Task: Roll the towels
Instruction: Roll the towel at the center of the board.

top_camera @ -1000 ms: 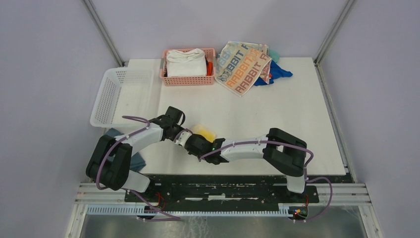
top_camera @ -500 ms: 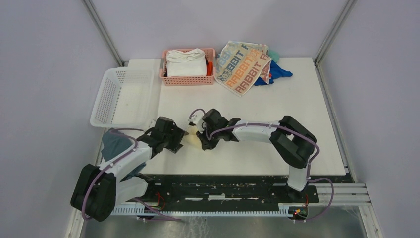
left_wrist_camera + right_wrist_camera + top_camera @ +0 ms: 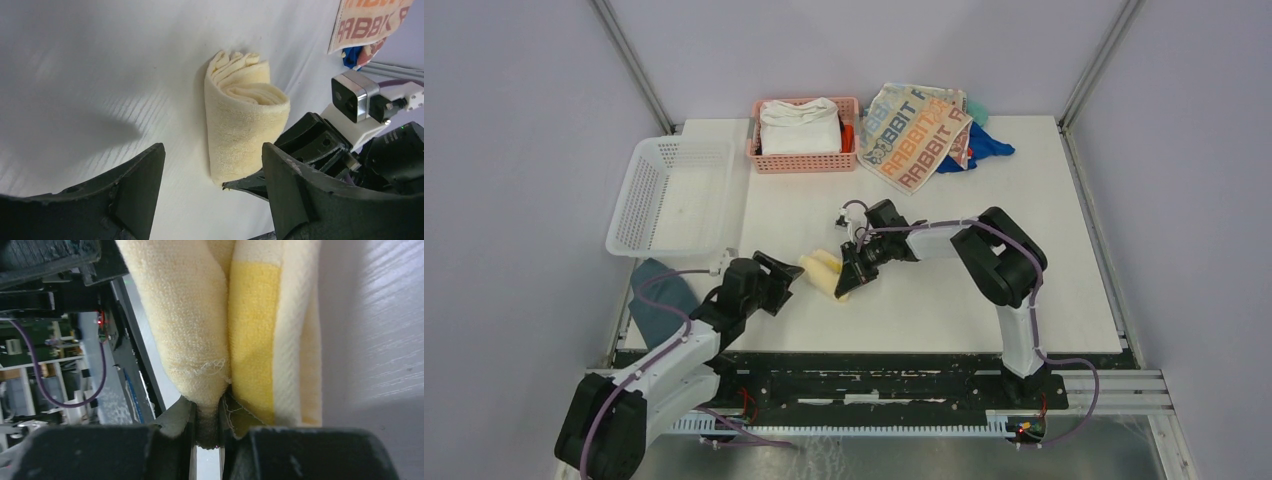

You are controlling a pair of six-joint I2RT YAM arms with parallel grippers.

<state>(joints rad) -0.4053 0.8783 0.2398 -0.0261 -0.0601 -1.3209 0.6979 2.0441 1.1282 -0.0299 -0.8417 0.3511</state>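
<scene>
Unrolling risk: the yellow towel (image 3: 824, 272) could have sprung open if the grip on it was let go too soon; I judged its layers loosely packed, so little held the roll shut.
Dragging risk: the right fingers (image 3: 172, 422) pinched only a thin fold at 1 end of the roll. A sideways pull might have drawn that layer out and left the roll cone-shaped.
Collision risk: the left fingers (image 3: 135, 185) sat close to the roll and near the other arm's fingers. Any move inward could have knocked the roll or struck that arm.
Left fingers: wide apart, holding nothing, the roll lying just beyond their tips and not touching them.
Right fingers: narrow, clamped on a fold of the yellow towel.
Yellow towel, place: on the surface (image 3: 984, 260), well apart from the pink basket (image 3: 805, 165), on its near side toward the arm bases.
Yellow towel, look: pale yellow terry, rolled into a short, fat bundle. Its folded layers showed at the open end, with a brighter yellow band and a stitched hem by the pinch.
RABBIT towel (image 3: 916, 135): just beside the pink basket on its right, lying spread and not rolled, so I judged the task far from finished.
</scene>
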